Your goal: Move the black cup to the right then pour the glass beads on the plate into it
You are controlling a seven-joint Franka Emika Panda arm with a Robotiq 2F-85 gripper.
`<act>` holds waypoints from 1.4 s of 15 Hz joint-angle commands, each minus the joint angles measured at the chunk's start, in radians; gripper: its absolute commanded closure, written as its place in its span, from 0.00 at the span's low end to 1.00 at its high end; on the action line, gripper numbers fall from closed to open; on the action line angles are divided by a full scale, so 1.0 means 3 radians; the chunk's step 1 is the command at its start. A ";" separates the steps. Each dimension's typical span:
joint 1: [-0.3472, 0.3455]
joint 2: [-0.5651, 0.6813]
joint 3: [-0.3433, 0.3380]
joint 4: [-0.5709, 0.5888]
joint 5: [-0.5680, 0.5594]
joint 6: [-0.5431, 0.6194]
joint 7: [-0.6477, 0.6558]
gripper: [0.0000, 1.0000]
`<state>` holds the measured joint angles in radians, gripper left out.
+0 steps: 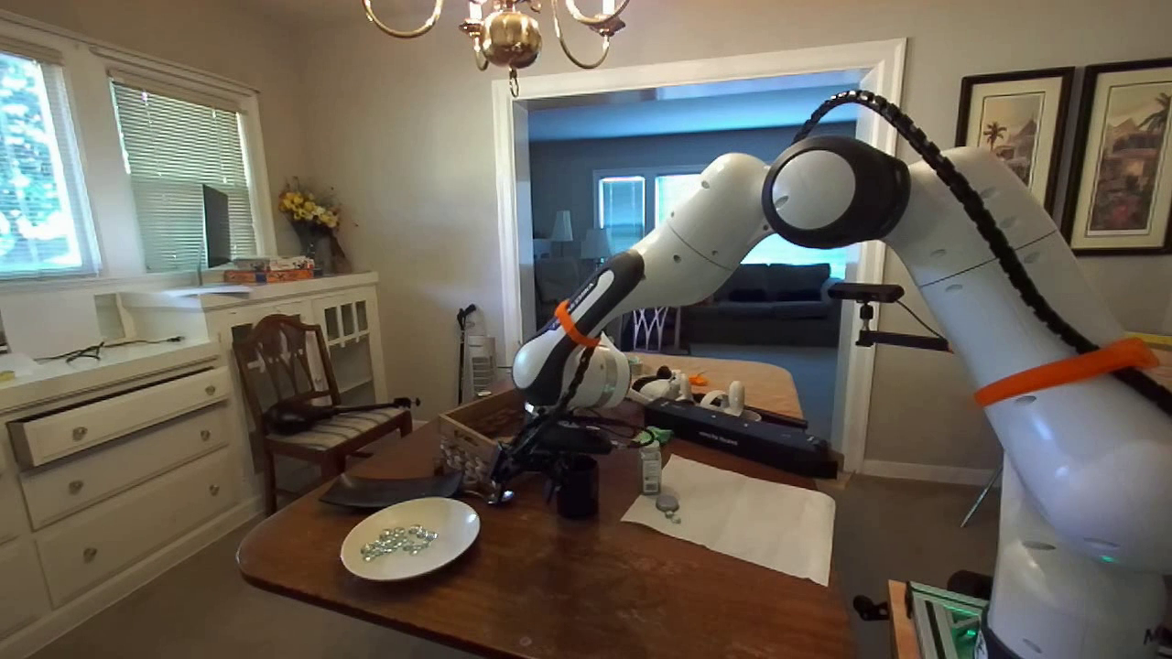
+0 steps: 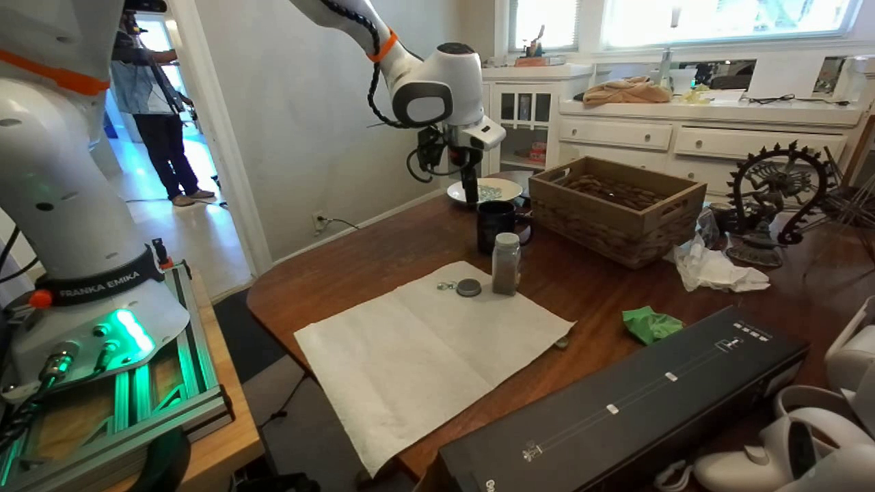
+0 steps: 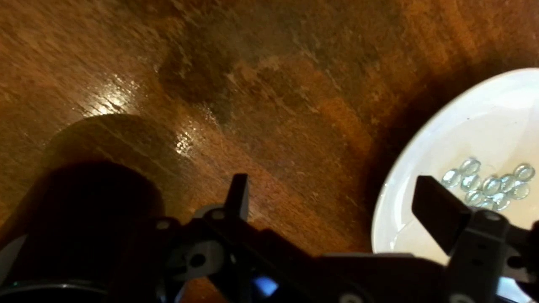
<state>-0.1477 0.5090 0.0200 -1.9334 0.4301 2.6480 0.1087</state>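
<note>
We saw gripper [image 3: 332, 188] spread wide, nothing held. Wrist view: black mug [image 3: 86, 227] stood at eight o'clock, white plate [image 3: 467, 130] with glass beads [image 3: 491, 185] at three. We feared off-line lowering: so spread, gripper could tip mug or catch plate's rim, scattering beads.

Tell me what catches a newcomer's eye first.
First comes the large white robot arm arching over the wooden table, its open gripper near the black cup. Then the white plate of glass beads, near the table's edge. In an exterior view, a green light glows on the robot's base.
</note>
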 commanded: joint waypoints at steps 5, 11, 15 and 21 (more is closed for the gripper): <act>-0.0086 0.0055 0.0085 0.0032 0.0075 0.0102 -0.0152 0.00; -0.0119 0.0106 0.0131 0.0056 0.0089 0.0199 -0.0220 0.00; -0.0196 0.0196 0.0194 0.0129 0.0112 0.0199 -0.0275 0.00; -0.0303 0.0323 0.0253 0.0252 0.0112 0.0096 -0.0295 0.00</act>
<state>-0.2112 0.5709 0.0730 -1.8953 0.4324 2.6956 0.0518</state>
